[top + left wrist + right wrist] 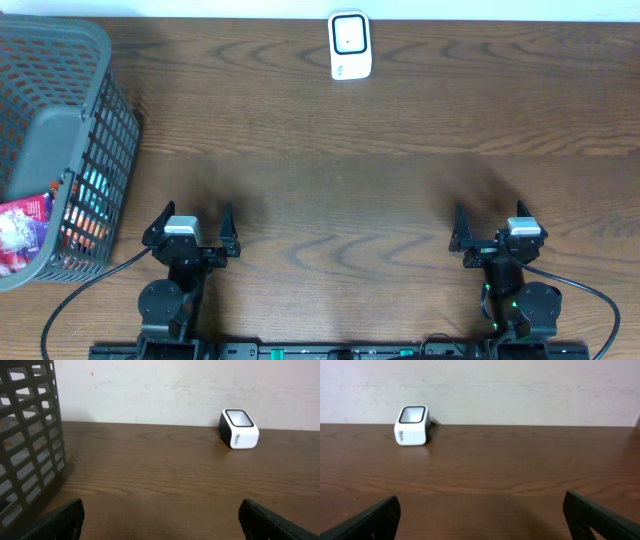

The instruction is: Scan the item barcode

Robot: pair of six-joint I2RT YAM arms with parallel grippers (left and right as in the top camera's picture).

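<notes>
Dark wood table (320, 160) is carrying a white scanner (350, 45) at its far edge, its side lettering too small for reading. Packets (20, 235) are lying in the basket (100, 110) at the left edge. Left gripper (193, 217) and right gripper (490, 226) are gaping wide, holding nothing.

A white boxy scanner (350, 45) is sitting at the wooden worktop's (340, 180) far edge. A grey mesh basket (112, 150) is holding colourful packets (20, 232). The left arm (162, 298) and right arm (537, 300) are holding jaws wide.
</notes>
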